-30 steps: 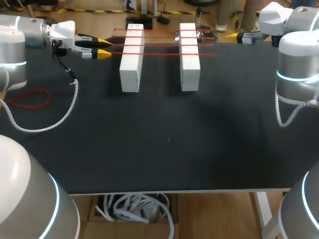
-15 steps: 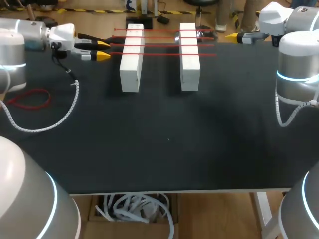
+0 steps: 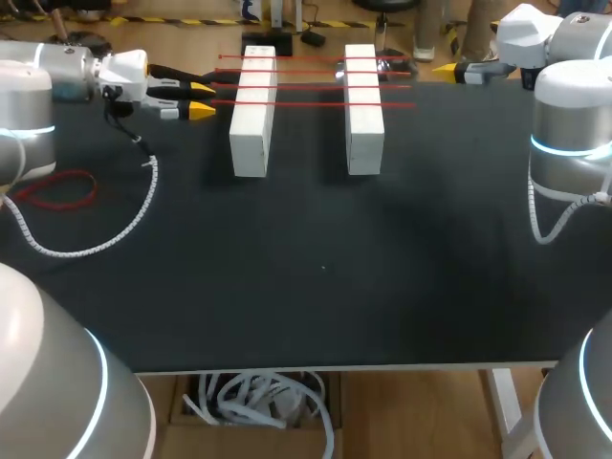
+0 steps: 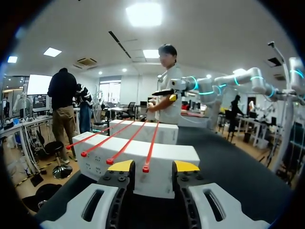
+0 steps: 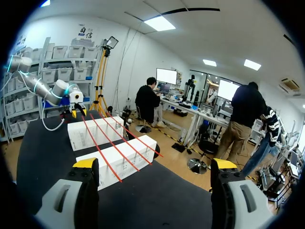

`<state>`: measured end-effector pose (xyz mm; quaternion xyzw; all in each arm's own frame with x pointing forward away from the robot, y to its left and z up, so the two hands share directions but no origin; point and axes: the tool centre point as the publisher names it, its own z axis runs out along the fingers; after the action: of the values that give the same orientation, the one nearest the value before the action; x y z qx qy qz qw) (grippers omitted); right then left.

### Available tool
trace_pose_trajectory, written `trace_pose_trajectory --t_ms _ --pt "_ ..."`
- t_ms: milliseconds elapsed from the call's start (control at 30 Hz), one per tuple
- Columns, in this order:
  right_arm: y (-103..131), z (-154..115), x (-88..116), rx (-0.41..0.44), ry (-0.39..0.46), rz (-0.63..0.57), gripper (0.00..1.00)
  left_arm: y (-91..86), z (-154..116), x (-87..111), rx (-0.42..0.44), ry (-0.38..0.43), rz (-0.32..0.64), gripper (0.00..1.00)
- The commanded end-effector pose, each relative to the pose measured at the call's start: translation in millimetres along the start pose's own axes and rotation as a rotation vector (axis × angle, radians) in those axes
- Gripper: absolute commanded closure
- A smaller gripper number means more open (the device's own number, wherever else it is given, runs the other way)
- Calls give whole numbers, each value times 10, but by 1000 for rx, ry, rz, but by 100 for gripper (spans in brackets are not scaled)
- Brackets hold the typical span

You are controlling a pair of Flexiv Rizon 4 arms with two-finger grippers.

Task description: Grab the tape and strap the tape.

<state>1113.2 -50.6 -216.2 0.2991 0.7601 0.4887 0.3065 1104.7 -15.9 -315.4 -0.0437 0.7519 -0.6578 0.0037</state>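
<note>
Left gripper lining up on a tape end, right gripper waiting spread.

Head view: the left gripper is hanging level with its fingers parted. Four red tapes are stretching away ahead of it over two white blocks, and the right gripper is pointing in from beyond their far ends.
Left wrist view: the nearest tape is ending between the left gripper's yellow tips, untouched, probably so that closing pinches it.
Right wrist view: the right gripper is standing wide apart and empty, the red tapes well ahead, seemingly keeping clear.
</note>
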Motion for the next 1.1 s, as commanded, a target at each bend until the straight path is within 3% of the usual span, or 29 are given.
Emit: trace_pose_trajectory --t_ms 33,333,500,633,1100 --pt "4 3 -3 3 1 0 0 24 15 -25 3 4 -1 67" --pt "4 3 -3 3 1 0 0 54 9 -42 6 3 -17 71" --pt "4 3 -3 3 1 0 0 36 29 -20 9 11 -14 80" --pt "4 3 -3 3 1 0 0 27 47 -11 12 16 -15 75" --pt "4 3 -3 3 1 0 0 24 80 -10 16 17 -15 82"
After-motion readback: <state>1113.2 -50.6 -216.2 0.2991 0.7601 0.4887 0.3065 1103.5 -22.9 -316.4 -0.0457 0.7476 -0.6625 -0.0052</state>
